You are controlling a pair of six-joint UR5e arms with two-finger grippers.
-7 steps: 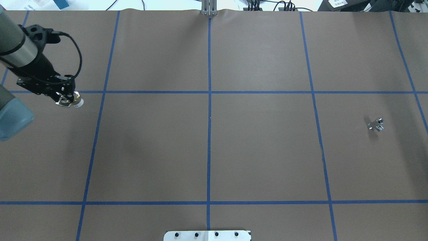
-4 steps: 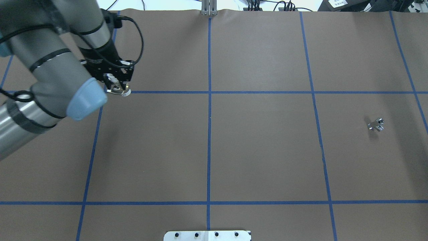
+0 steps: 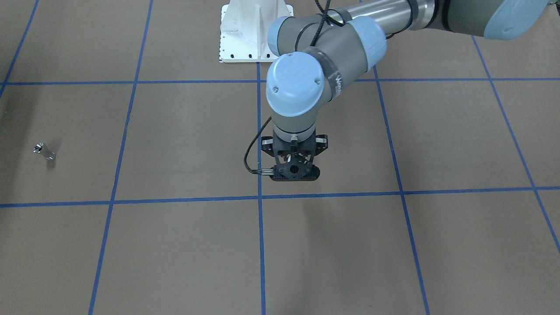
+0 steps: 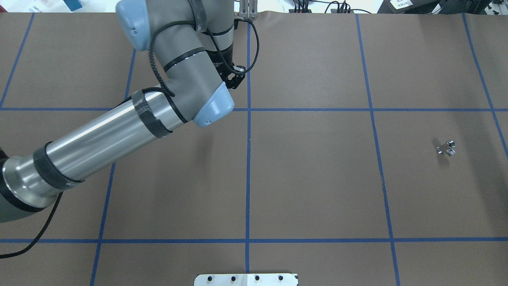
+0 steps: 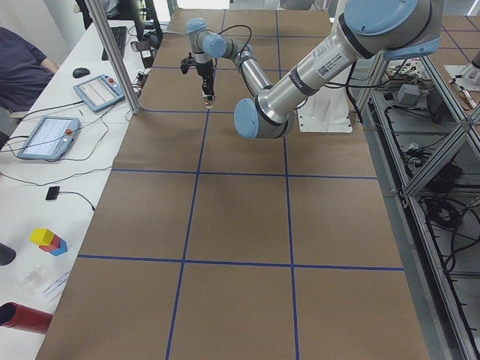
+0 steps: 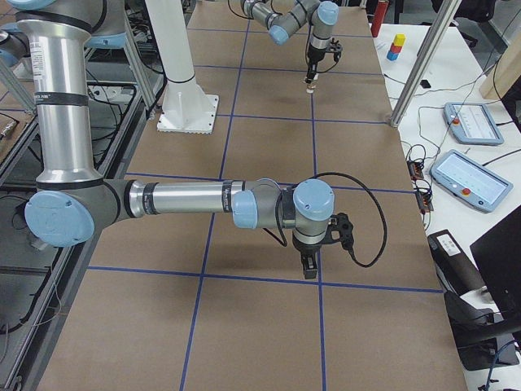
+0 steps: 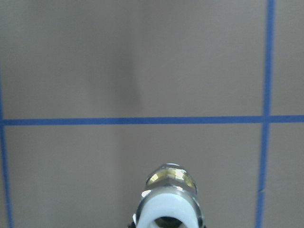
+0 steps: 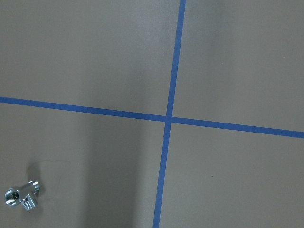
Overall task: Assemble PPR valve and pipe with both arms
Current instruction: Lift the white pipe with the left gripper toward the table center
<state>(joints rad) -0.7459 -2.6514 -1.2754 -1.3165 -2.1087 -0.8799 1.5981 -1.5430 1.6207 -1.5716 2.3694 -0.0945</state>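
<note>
My left gripper [image 3: 294,170] points down over the table's middle, near the centre blue line. In the overhead view only a black part of it [image 4: 234,79] shows past the wrist. It is shut on the PPR valve [image 7: 170,204], brass with a white collar end, held above the paper. The valve also shows small at the fingertips in the exterior right view [image 6: 310,88]. The pipe [image 4: 446,147], a tiny silver piece, lies far to the right and shows at the right wrist view's lower left [image 8: 21,197]. My right gripper [image 6: 309,267] hangs above a tape crossing; I cannot tell its state.
The white bolted pedestal [image 3: 253,30] stands at the robot's side of the table. An operators' desk with tablets [image 5: 94,90] and a metal post [image 5: 112,52] runs along the far edge. Blue tape lines [image 4: 248,159] grid the brown paper.
My left arm has swung from the table's far left to near the centre line, carrying the valve. The pipe has not moved.
</note>
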